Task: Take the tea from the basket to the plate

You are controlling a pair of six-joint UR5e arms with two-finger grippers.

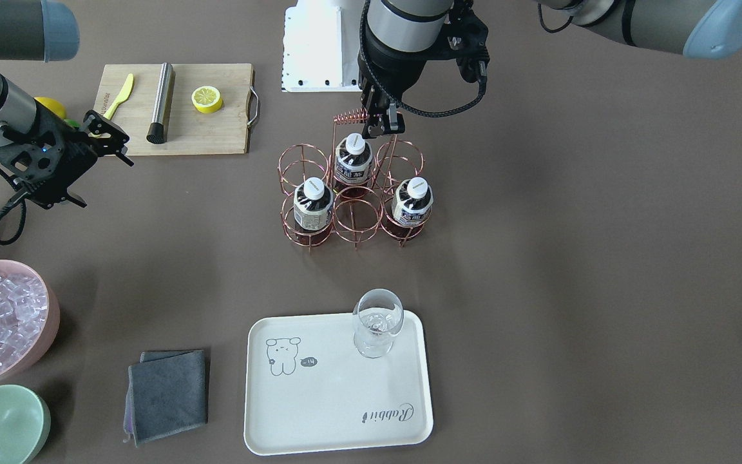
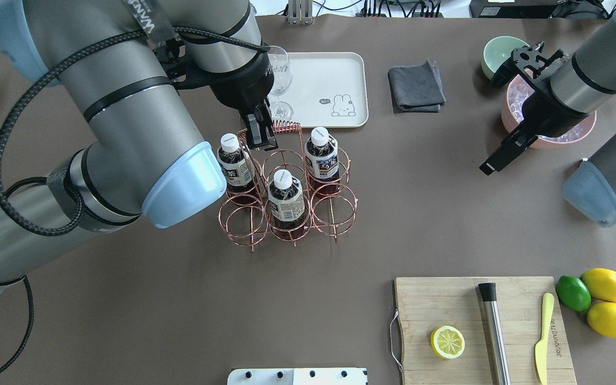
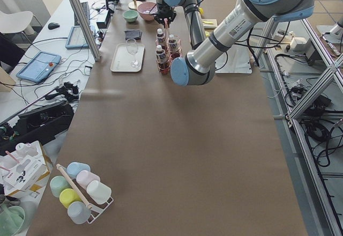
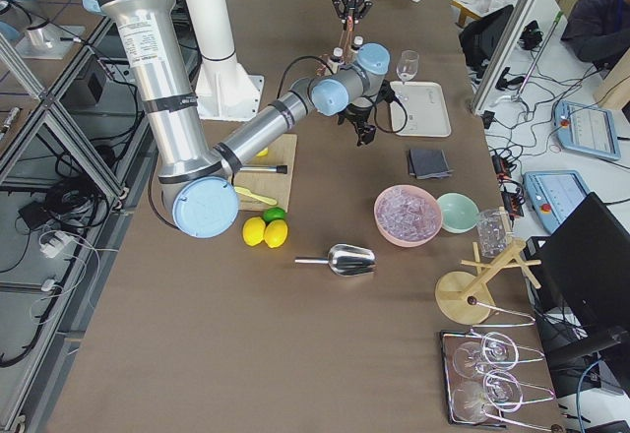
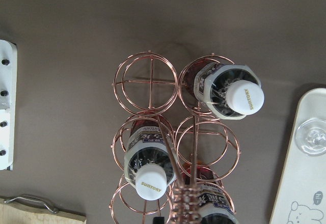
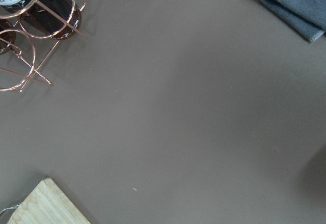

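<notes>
Tea (image 1: 312, 205): dark liquid, white cap, cream label, upright in basket (image 1: 348, 118).

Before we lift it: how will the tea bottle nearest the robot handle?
The bottle looks full of dark liquid, so it is probably heavy for its size. It is smooth, round plastic, so it may slip in a light grip. It sits in a basket ring, so a tilted pull could snag the wire.

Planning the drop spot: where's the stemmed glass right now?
In the front-facing view, the glass stands upright on the plate's upper right corner, the side nearest the basket.
</notes>
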